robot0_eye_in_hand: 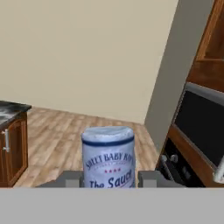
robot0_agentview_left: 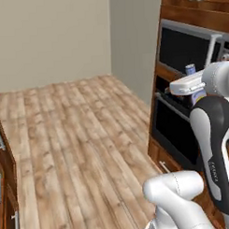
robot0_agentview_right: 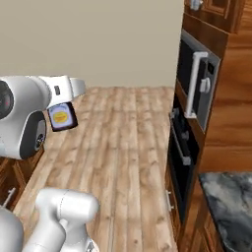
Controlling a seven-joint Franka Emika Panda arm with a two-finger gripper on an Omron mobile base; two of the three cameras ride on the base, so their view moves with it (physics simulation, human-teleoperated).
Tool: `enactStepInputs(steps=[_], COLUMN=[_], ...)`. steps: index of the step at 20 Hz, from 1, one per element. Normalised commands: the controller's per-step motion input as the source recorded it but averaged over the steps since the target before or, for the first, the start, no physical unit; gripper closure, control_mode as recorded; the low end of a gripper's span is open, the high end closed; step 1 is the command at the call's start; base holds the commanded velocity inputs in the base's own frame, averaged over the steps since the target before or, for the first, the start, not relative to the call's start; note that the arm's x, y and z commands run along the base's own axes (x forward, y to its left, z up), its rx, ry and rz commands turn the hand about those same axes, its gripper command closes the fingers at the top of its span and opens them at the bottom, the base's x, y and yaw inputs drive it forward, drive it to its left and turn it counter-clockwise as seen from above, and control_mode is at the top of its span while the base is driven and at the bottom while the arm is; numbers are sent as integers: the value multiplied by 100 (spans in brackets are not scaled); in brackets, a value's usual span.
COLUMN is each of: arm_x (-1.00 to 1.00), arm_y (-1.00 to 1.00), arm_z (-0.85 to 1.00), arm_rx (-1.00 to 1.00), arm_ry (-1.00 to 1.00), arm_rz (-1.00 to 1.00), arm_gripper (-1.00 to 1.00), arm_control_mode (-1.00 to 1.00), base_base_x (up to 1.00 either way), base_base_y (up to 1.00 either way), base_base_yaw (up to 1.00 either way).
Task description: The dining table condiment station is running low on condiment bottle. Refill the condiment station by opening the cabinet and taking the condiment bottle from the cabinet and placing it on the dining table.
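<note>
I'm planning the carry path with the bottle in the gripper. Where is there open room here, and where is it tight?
Open: the wooden floor between the beige wall and the oven stack. Tight: the gripper, shut on the condiment bottle, rides close to the oven front. A bare marbled worktop corner sits beside the ovens.

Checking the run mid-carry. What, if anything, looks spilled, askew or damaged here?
Nothing stands out. The condiment bottle sits upright between the jaws of the gripper, label readable and cap on. The wooden floor shows no spill, and the wall oven doors look shut and straight.
</note>
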Motion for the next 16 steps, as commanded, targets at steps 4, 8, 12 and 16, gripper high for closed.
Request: enactStepInputs(steps=[4,8,12,16], arm_x=[0,0,0,0], arm_y=[0,0,0,0], arm_z=[0,0,0,0], arm_rx=[0,0,0,0], arm_ry=[0,0,0,0], arm_rz=[0,0,0,0], arm_gripper=[100,100,100,100], arm_control_mode=[100,100,100,100], base_base_x=[17,23,32,33], base_base_y=[0,1,6,6], base_base_yaw=[81,77,73,70])
